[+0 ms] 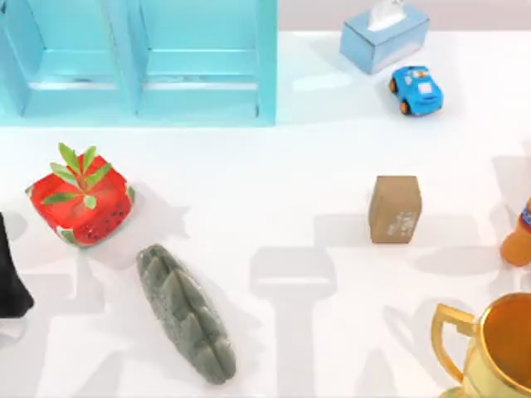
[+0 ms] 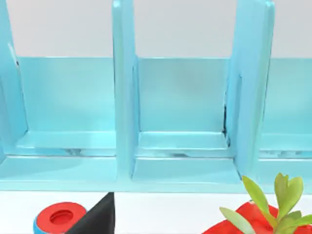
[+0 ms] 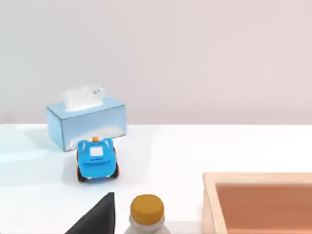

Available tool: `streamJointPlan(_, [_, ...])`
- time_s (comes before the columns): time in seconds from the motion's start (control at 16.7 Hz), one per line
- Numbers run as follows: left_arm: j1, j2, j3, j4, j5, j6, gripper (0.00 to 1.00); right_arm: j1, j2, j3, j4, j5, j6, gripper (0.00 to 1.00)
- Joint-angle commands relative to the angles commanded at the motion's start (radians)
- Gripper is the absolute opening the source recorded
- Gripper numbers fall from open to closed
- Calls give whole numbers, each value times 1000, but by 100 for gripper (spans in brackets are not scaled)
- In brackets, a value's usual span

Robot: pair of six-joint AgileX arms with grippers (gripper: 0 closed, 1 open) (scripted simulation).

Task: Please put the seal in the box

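Observation:
The seal (image 1: pixel 395 209) is a small tan-brown block with whitish marks, standing upright on the white table right of centre. An open peach-coloured box (image 3: pixel 258 201) shows in the right wrist view, close to my right gripper (image 3: pixel 97 219), which appears as a dark wedge at the picture's edge. My left gripper (image 2: pixel 96 220) is a similar dark wedge facing the cyan shelf (image 2: pixel 180 146). Part of my left arm (image 1: pixel 12 274) sits at the table's left edge, far from the seal. Neither gripper touches anything.
A cyan shelf (image 1: pixel 141 62) fills the back left. A tissue box (image 1: pixel 383 35) and a blue toy car (image 1: pixel 416 89) stand at the back right. A red planter (image 1: pixel 80 201), a grey-green ridged lump (image 1: pixel 187 313), a gold cup (image 1: pixel 489 348) and a bottle (image 1: pixel 518 236) are around.

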Motion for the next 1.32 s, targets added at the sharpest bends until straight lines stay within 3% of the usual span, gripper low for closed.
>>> streamJointPlan(0.24, [0,0,0,0,0,0,100,5,29,29,-26,2,6,100])
streamJointPlan(0.48, [0,0,0,0,0,0,100,49,207,204,-158,3,44,100])
streamJointPlan(1.32, [0,0,0,0,0,0,100,334,1562,1503,-975,-2,321,100])
